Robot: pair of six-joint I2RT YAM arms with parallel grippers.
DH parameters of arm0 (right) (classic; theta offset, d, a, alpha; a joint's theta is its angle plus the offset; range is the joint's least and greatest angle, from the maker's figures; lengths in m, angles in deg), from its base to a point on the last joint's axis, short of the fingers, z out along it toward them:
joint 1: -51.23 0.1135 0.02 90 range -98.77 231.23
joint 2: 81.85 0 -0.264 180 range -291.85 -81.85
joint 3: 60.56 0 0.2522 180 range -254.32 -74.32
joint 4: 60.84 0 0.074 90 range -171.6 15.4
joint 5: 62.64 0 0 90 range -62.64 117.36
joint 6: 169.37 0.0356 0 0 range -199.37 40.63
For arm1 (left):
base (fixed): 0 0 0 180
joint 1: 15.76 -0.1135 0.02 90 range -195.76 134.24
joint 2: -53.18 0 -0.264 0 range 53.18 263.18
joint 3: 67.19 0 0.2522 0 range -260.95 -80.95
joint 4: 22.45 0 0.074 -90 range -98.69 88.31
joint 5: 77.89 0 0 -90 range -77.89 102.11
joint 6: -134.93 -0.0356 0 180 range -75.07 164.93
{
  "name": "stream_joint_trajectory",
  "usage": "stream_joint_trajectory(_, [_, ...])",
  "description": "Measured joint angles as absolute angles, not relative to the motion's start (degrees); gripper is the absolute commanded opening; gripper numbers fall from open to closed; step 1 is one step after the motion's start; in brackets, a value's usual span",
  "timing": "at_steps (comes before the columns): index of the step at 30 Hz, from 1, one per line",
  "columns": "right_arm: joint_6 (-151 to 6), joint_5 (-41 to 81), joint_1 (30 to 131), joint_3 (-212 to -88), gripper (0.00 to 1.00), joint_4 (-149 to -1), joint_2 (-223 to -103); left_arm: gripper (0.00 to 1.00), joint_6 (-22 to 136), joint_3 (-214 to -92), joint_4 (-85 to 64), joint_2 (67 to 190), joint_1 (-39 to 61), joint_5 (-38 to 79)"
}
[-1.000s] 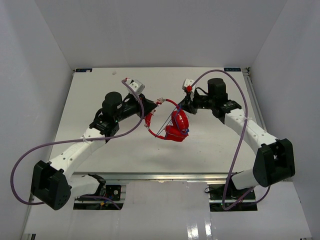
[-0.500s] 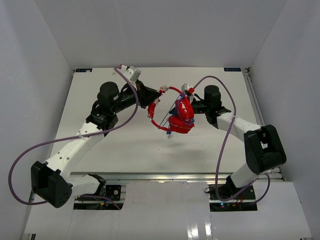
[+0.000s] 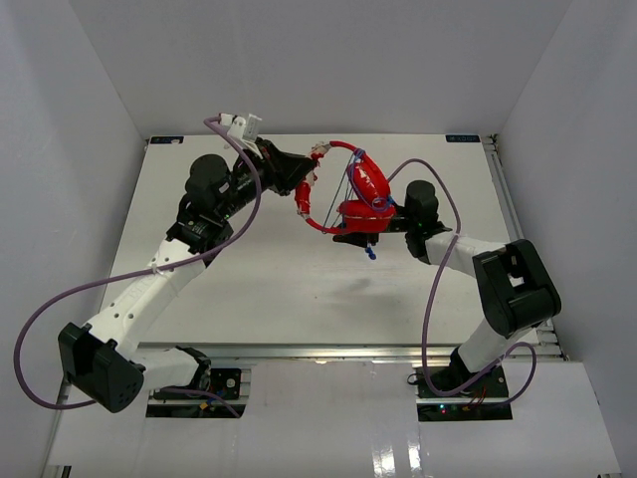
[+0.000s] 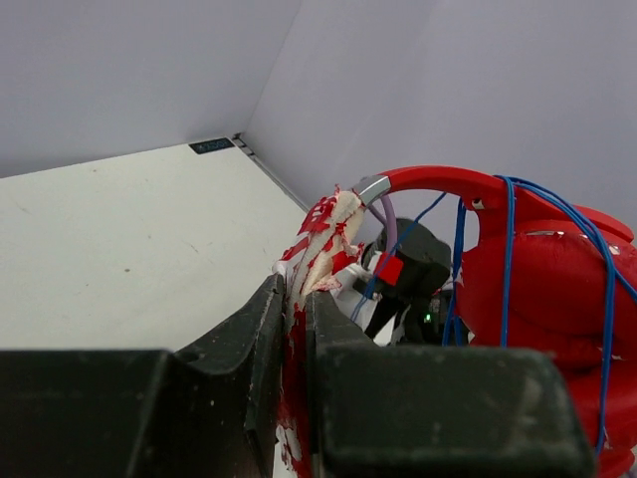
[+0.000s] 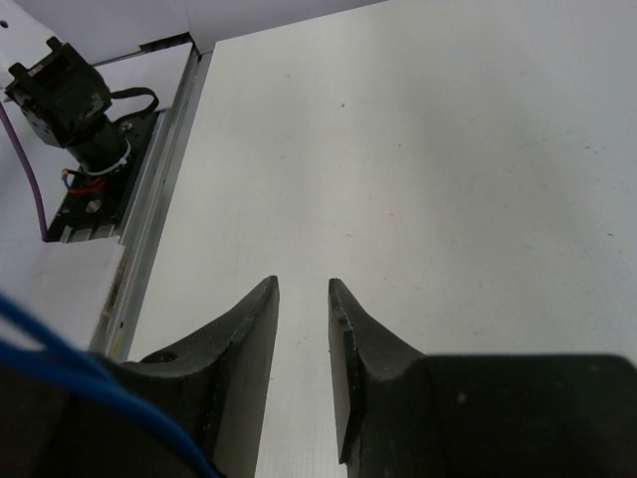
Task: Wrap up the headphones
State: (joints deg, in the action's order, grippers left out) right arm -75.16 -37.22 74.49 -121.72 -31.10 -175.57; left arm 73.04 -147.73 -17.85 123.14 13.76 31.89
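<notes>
One headphones (image 3: 370, 185) — left claw (image 4: 299, 299) pinching it, right claw (image 5: 304, 299) parted.

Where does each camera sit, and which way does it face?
Top external: above, behind the bases, looking down at the table; both arms show.
Left wrist: faces the headphones; left hand shut on their headband.
Right wrist: faces down at the table past the open right hand.
Shared: blue cord in both wrist views.

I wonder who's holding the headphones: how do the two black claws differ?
The left black claw is shut on the bright red over-ear headphones; the right black claw is open and empty. Red flecks mark the left's fingers; the right's are clean. Both have two fingers.
</notes>
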Motion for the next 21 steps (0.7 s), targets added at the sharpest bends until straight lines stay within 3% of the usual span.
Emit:
stream_joint_trajectory(11, [-69.2, -36.8, 74.9, -117.5, 0.33, -23.0, -175.6, 0.0, 76.6, -147.8, -18.1, 123.0, 13.8, 17.6])
stream_joint_trajectory(19, [-69.1, -36.0, 75.0, -117.5, 0.08, -22.1, -175.6, 0.0, 76.4, -147.8, -17.7, 122.4, 13.8, 10.9])
stream_joint_trajectory(21, [-69.8, -35.6, 75.2, -117.5, 0.08, -22.8, -175.5, 0.0, 76.3, -147.7, -17.7, 122.1, 13.6, 9.1])
